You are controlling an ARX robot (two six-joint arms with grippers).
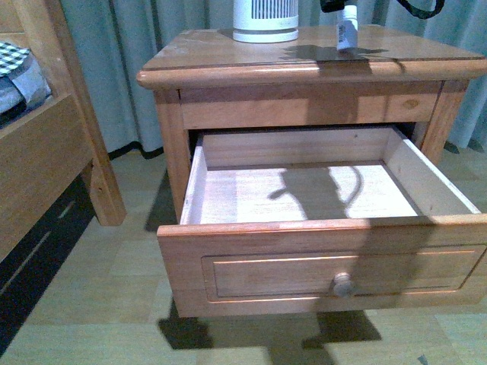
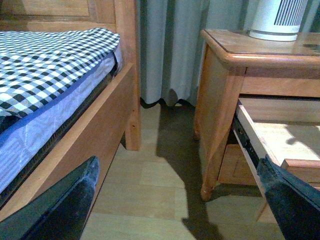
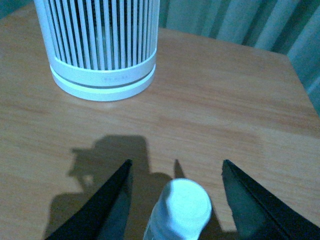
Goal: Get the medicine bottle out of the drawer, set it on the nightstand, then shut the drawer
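Right wrist view: right gripper (image 3: 176,167) wide, medicine bottle (image 3: 182,207) between, gaps both sides.

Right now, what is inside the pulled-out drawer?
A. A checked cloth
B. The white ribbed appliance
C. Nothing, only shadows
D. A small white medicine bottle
C: in the front view the drawer shows only bare pale wood with shadows across it, while the medicine bottle is up at the top of the nightstand, between the spread fingers of the right tool.
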